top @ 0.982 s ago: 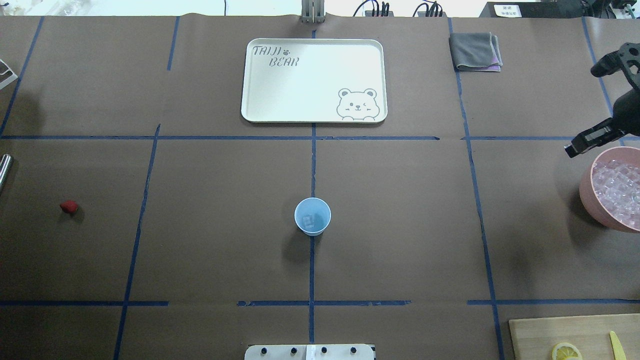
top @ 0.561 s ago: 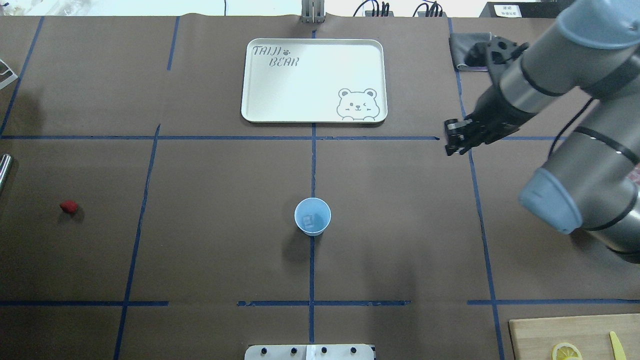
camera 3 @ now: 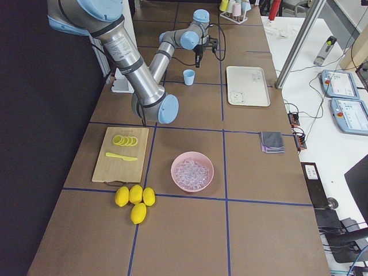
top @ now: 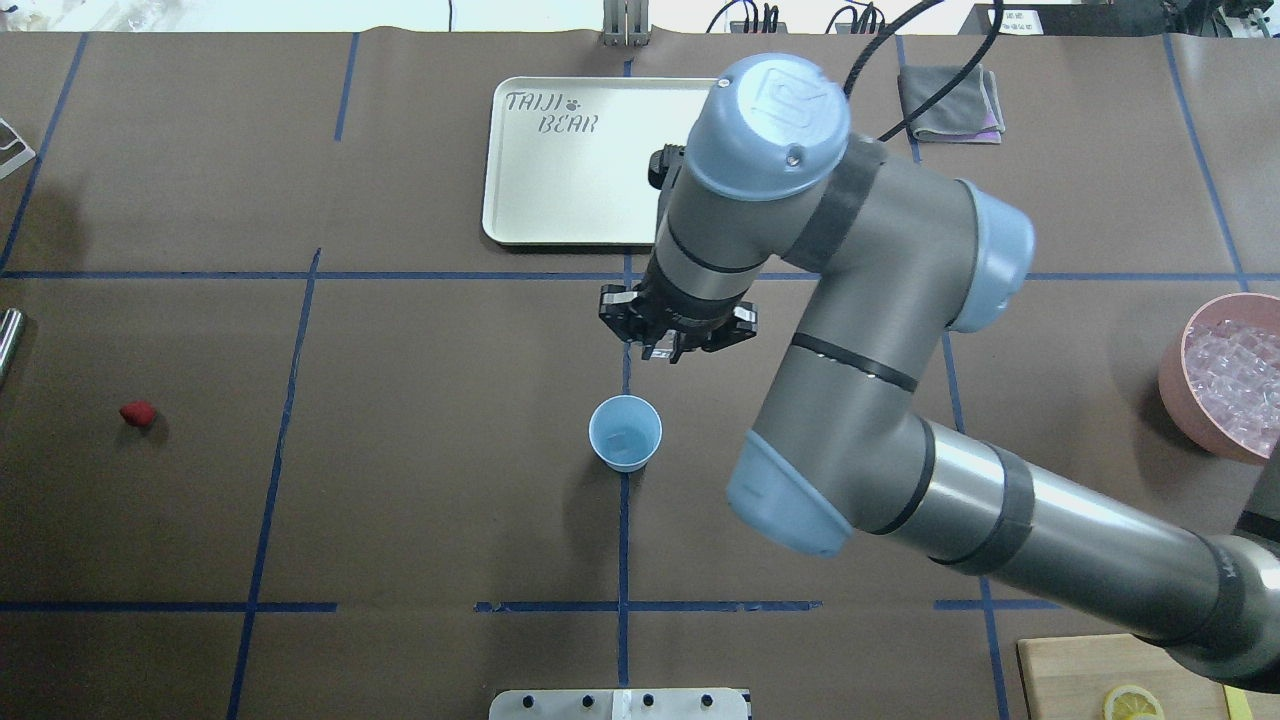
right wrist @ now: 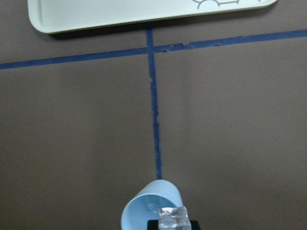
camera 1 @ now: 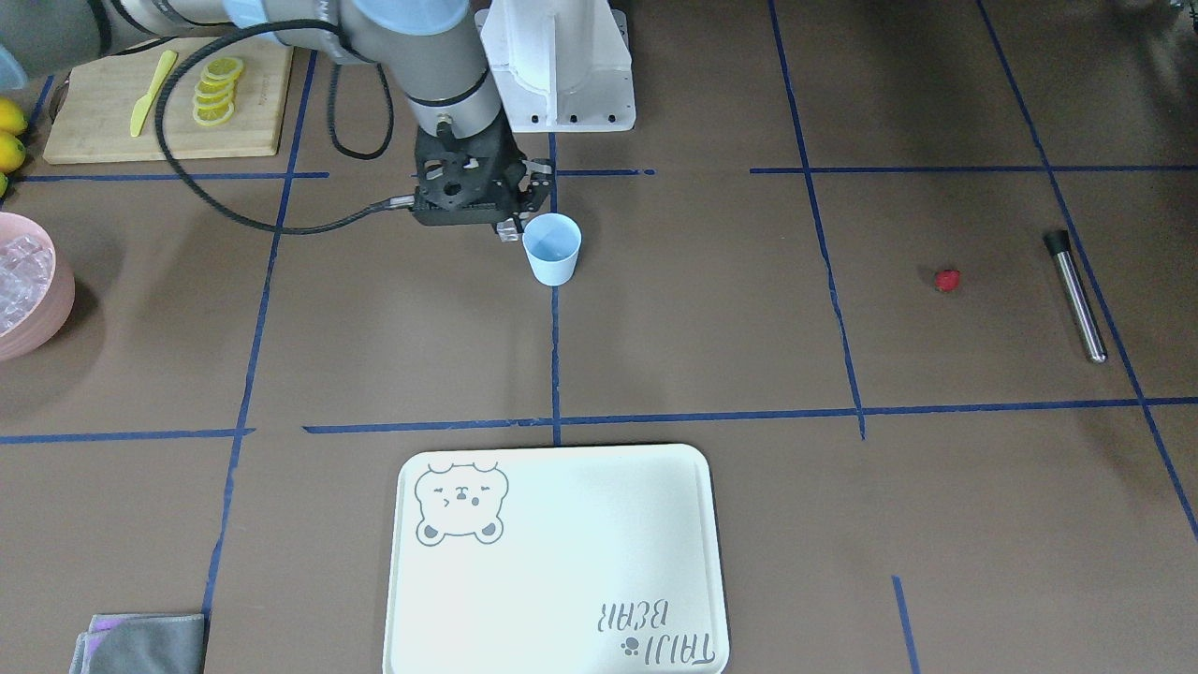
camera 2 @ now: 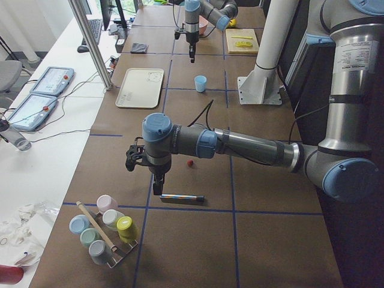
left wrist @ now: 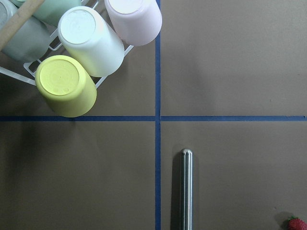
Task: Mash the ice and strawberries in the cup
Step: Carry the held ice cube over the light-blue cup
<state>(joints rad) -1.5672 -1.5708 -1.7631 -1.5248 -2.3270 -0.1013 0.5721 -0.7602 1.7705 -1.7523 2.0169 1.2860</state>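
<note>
Right tool (top: 668,350), gripping ice (right wrist: 172,217), swung inward above brown taped table (top: 400,480).

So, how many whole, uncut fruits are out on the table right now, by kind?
Whole lemons: 4
Strawberry: 1
Total: 5

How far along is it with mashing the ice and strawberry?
Little is done. The right gripper holds an ice cube close by the cup, not yet dropped in. The strawberry sits on the table far from the cup, and the metal rod lies untouched beyond it. Mashing has not begun.
</note>
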